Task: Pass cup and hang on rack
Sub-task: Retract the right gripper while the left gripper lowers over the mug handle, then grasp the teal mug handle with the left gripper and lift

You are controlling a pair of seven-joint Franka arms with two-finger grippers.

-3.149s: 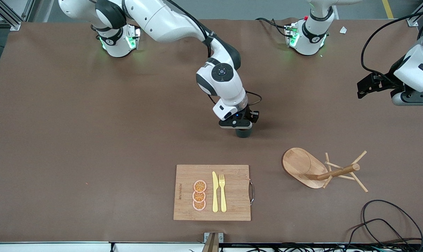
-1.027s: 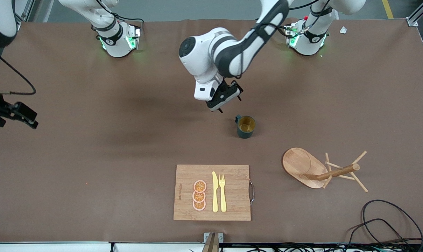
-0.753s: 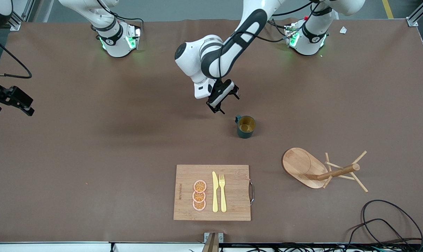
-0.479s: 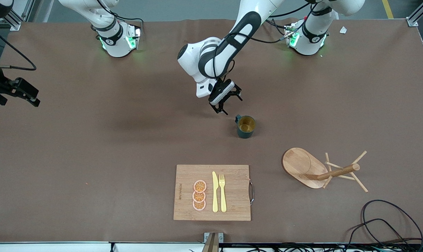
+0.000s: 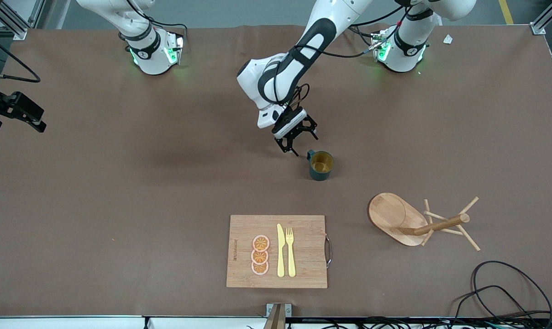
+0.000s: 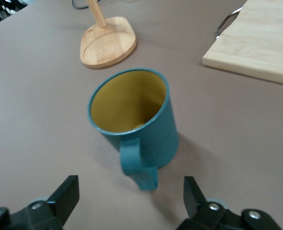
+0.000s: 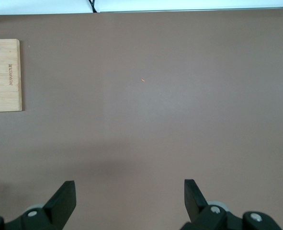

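Your left arm is reaching from its base down toward the middle of the table, elbow raised and wrist angled downward. Your left gripper [image 5: 297,142] is hanging low above the table with its fingers [image 6: 67,194] spread wide apart and holding nothing. Your right arm is waiting at its own end of the table. Your right gripper [image 5: 15,116] is hovering at that table edge, high up, fingers [image 7: 63,197] spread apart and gripping nothing.

My two glossy white, round-jointed arms [image 5: 285,68] have black joint bands, green-lit bases [image 5: 155,52] and trailing black cables [image 5: 349,50]. My matte black two-finger grippers [image 5: 297,139] show silver screws [image 6: 209,207].
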